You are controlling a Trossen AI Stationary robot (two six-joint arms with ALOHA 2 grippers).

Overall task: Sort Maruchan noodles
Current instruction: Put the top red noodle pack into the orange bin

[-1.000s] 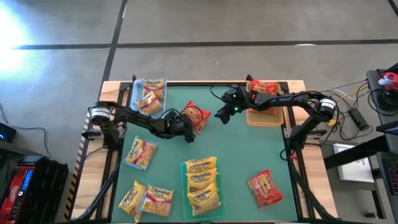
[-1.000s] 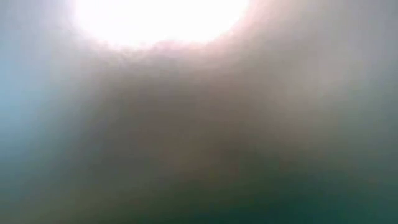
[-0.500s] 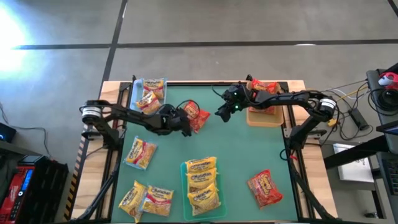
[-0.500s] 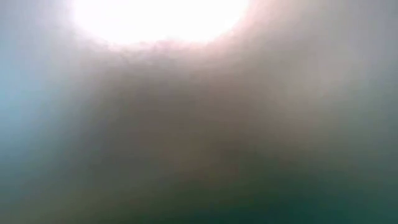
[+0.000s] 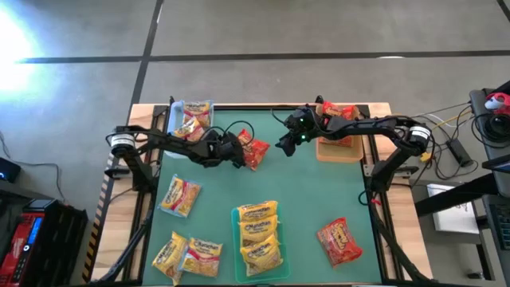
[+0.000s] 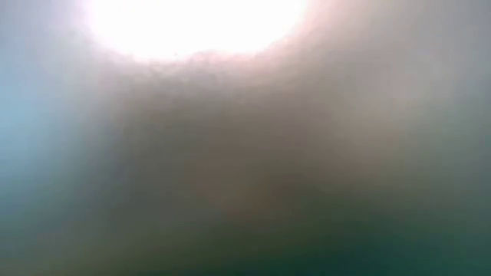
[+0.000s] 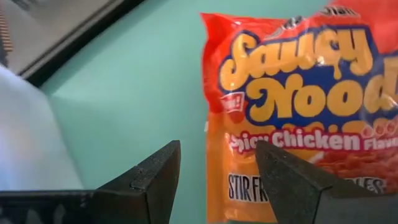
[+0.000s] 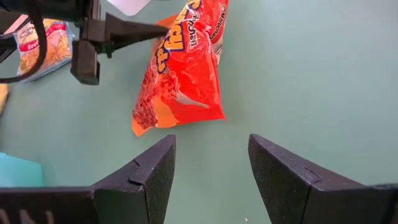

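A red Maruchan packet lies on the green mat near the table's far middle; it also shows in the left wrist view and the right wrist view. My left gripper is open at the packet's left edge, one finger over the mat and the other over the packet. My right gripper is open above bare mat, just right of the packet. Other packets lie loose near the left and near edge, and a red one lies at the near right. My left gripper's fingers point down at the red packet's left edge. One finger stands over the printed face. I cannot tell whether it touches the packet.
A light blue tray at the far left holds yellow and orange-and-white packets. A tan tray at the far right holds red ones, and a green tray at the near middle holds yellow ones. The low view shows only glare.
My left gripper has moved a little toward the table's far edge, staying at the red packet's left side. The right arm has kept still.
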